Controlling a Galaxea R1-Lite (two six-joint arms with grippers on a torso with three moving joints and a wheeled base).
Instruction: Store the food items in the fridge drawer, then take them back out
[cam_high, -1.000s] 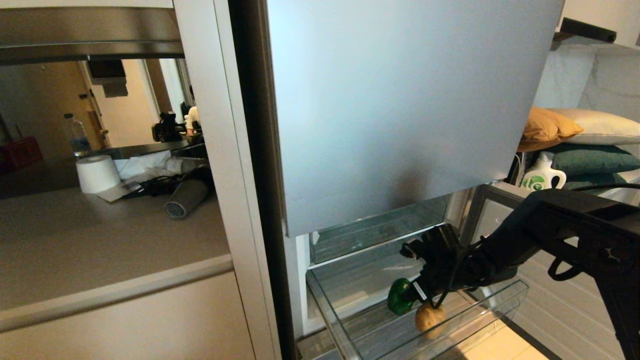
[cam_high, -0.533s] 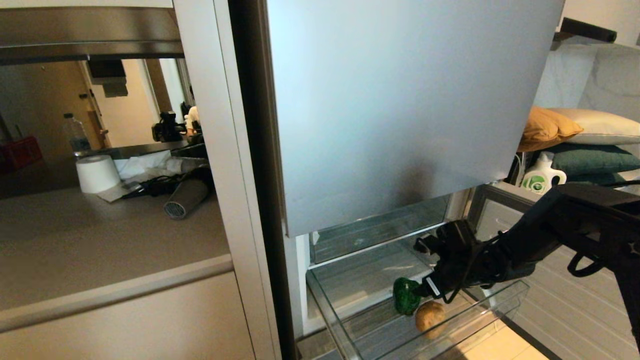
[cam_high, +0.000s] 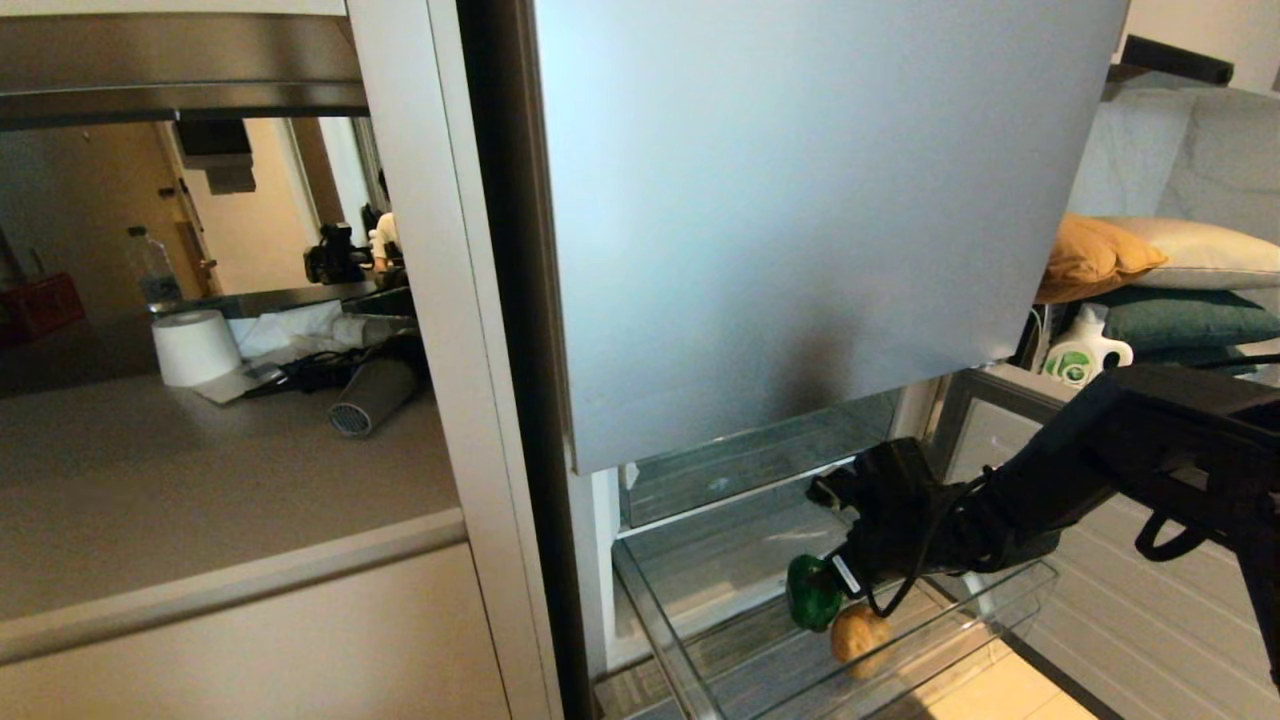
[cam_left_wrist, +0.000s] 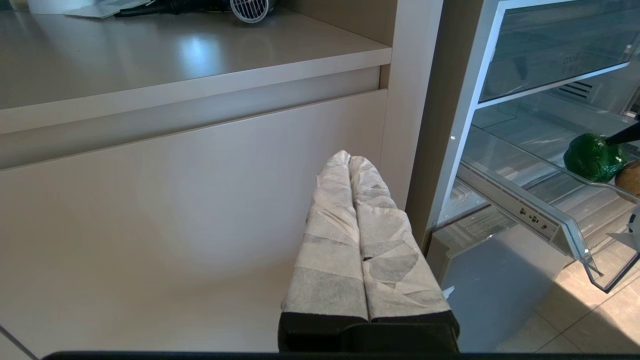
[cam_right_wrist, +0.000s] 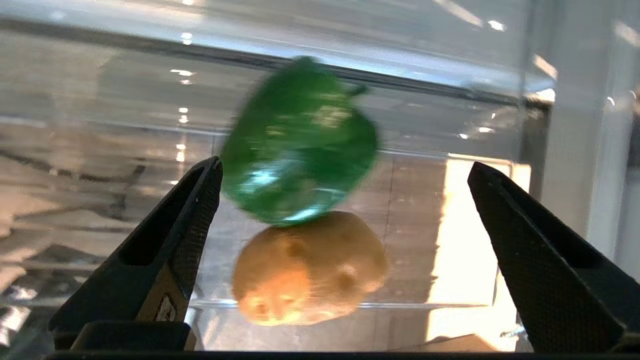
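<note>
Kitchen corner setup: beige counter (cam_high: 200, 470) across the left of the head view with a hair dryer (cam_high: 372, 397) and a paper roll (cam_high: 193, 346) on it, and the big silver-blue fridge door (cam_high: 800, 220) filling the upper middle. Below it, lower middle of the frame, the clear fridge drawer (cam_high: 1000, 610) is pulled out, and both food items sit in it: the green pepper (cam_high: 812, 592) and the tan potato (cam_high: 860, 634), touching each other near the front wall.

My right gripper (cam_high: 835, 585) is reaching in from the right with its fingers (cam_right_wrist: 185, 225) spread as wide as they go, holding nothing. In the right wrist view the pepper sits between them, close to one finger, with the potato right under it in frame. My left gripper (cam_left_wrist: 361, 240) is parked by the cabinet front, pads pressed together, empty.

What worries me: the pepper is glossy and round, so if I close off-centre it could squirt out sideways. Since the two are touching, I might pinch both, or nudge the potato so it rolls along the ribbed base. The front wall is also close, so a fingertip could clip that plastic.
</note>
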